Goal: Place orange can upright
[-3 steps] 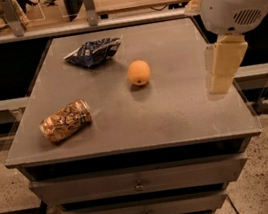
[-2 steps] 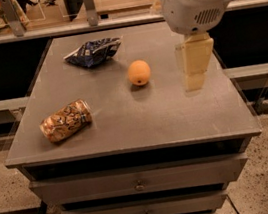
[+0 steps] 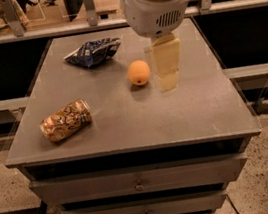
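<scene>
So the small orange-tan patterned aluminium can (image 3: 66, 121) is lying on its side, front-left on the grey worktop (image 3: 191, 115). The cream end effector (image 3: 168, 75) hangs just right of the round orange fruit (image 3: 139, 73). Can't tell if it's spread or pressed together.

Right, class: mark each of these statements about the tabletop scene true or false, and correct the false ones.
1. The orange can stands upright. False: it lies on its side.
2. The gripper hangs beside the orange fruit, to its right in the picture. True.
3. The blue snack bag lies on top of the can. False: it lies apart from it, towards the back of the table.
4. The can is far from the gripper, near the table's front left corner. True.
</scene>
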`<state>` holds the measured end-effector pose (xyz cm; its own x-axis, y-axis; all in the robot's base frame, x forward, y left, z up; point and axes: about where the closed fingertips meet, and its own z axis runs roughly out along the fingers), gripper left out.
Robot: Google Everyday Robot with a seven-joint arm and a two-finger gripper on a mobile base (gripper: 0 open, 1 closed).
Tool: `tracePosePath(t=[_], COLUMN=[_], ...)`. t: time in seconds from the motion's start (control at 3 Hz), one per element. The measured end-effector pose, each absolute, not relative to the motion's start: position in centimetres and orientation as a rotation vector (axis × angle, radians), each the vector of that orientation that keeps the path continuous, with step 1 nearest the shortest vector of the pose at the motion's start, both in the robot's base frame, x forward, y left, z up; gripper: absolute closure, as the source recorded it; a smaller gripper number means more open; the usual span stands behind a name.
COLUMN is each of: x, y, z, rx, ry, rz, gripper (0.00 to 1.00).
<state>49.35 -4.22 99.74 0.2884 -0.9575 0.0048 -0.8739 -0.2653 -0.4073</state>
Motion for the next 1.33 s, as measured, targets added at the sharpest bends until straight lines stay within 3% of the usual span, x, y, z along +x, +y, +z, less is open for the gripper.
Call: tracePosePath(t=[1.33], x=[50.2], y=[7.7], z=[88.4], rx=[-2.589], ry=[1.49], rz=[-0.063], gripper=[0.0])
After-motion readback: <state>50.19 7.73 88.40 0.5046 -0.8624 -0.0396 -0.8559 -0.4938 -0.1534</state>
